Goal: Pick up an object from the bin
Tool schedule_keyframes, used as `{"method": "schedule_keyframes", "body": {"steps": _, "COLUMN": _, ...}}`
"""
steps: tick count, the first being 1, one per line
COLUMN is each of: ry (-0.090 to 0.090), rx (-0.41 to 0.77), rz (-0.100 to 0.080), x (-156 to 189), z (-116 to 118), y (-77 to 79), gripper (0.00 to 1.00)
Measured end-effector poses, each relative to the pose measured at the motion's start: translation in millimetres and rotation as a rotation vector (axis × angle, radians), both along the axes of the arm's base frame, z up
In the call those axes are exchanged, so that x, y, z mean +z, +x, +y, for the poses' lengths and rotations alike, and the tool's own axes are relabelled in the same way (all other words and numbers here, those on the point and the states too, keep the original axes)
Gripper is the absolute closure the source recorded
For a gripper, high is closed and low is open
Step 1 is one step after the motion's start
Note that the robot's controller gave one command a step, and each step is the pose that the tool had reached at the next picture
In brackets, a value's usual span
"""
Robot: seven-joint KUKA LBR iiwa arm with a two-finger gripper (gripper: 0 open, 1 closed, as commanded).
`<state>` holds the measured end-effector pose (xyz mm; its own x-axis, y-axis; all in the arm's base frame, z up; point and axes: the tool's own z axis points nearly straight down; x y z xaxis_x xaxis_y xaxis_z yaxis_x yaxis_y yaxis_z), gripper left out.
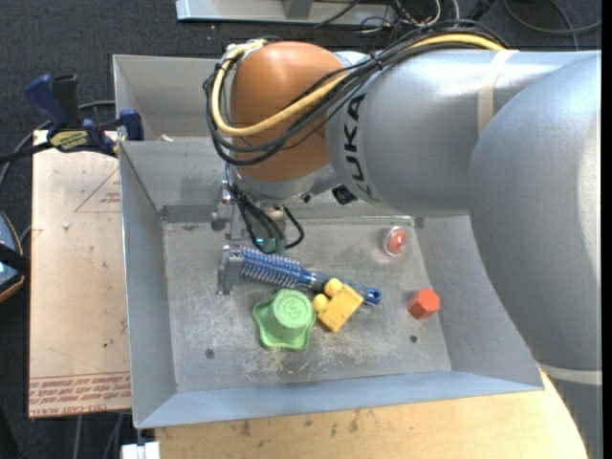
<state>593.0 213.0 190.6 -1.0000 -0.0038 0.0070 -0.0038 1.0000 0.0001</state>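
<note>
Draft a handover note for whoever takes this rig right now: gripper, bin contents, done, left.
Gripper: low in the bin, at the left end of the blue bristle brush; open or shut, cannot tell.
Green flower-shaped cup and yellow block lie beside the brush; red block and small red round piece further right.
Done: nothing lifted yet.
Left: grasp one thing, raise it out.

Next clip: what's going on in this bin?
A KUKA arm reaches in from the right, its gripper low over the bin floor at the left end of a blue bristly brush. Whether it grips the brush cannot be told. A green flower-shaped cup, a yellow block, a small red block and a reddish round piece lie nearby.
</note>
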Motion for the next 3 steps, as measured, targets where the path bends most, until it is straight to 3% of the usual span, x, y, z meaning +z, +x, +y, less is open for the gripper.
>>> {"method": "schedule_keyframes", "body": {"steps": 1, "ry": -0.004, "rx": -0.035, "rz": -0.001, "x": -91.0, "z": -66.8, "y": 28.3, "gripper": 0.00}}
{"method": "schedule_keyframes", "body": {"steps": 2, "ry": 0.001, "rx": -0.031, "rz": -0.008, "x": -86.1, "z": -62.6, "y": 29.5, "gripper": 1.00}}
{"method": "schedule_keyframes", "body": {"steps": 3, "ry": 0.003, "rx": 0.136, "rz": -0.016, "x": 26.0, "z": -63.9, "y": 30.5, "gripper": 1.00}}
